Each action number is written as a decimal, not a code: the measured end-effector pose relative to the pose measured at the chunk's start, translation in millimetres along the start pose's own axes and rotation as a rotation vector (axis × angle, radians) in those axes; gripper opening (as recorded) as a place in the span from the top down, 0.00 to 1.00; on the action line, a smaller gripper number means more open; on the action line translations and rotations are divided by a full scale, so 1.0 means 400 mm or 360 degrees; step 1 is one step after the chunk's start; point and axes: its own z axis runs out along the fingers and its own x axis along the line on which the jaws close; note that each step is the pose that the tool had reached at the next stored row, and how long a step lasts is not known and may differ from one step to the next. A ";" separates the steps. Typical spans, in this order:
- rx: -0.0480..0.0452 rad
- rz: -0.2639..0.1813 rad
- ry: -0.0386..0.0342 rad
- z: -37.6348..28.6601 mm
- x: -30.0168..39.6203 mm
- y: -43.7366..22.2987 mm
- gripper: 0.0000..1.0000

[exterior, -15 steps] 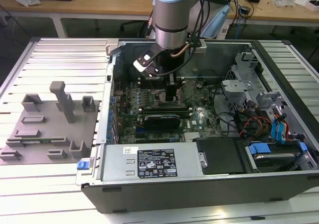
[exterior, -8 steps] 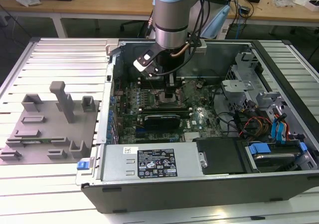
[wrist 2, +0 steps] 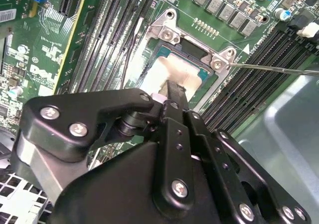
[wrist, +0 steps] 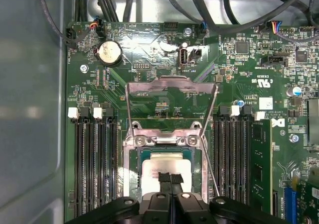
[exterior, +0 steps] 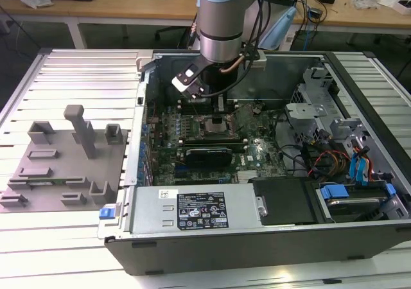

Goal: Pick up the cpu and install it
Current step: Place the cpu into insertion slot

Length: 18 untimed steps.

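Note:
The cpu point(wrist: 164, 163), a pale silvery square, lies flat inside the metal-framed socket point(wrist: 130, 140) on the green motherboard; the socket's load plate point(wrist: 172, 84) is swung up and open. My gripper point(wrist: 170, 177) hangs straight over the cpu, its two black fingertips point(wrist: 164, 178) pressed together at the middle of the chip's top. In the second wrist view the gripper point(wrist 2: 174, 90) comes down onto the pale cpu point(wrist 2: 158, 72) between the socket's screws. In the exterior view the arm reaches down into the open computer case, with the gripper point(exterior: 217, 119) low over the socket point(exterior: 215, 131).
Black memory slots point(wrist: 94, 169) flank the socket on both sides. A thin socket lever point(wrist 2: 279, 68) sticks out sideways. The case wall point(exterior: 144, 103), power supply point(exterior: 199, 209) and drive cables point(exterior: 327, 160) ring the board. A grey fixture plate point(exterior: 61, 157) lies at the exterior view's left.

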 end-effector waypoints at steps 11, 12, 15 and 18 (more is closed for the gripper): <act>0.0000 0.0000 0.0000 0.033 -0.003 -0.001 0.89; 0.0000 0.0000 0.0000 0.034 -0.003 -0.002 0.89; 0.0000 0.0000 0.0000 0.035 -0.003 -0.001 0.89; 0.0000 0.0000 0.0000 0.035 -0.003 -0.001 0.89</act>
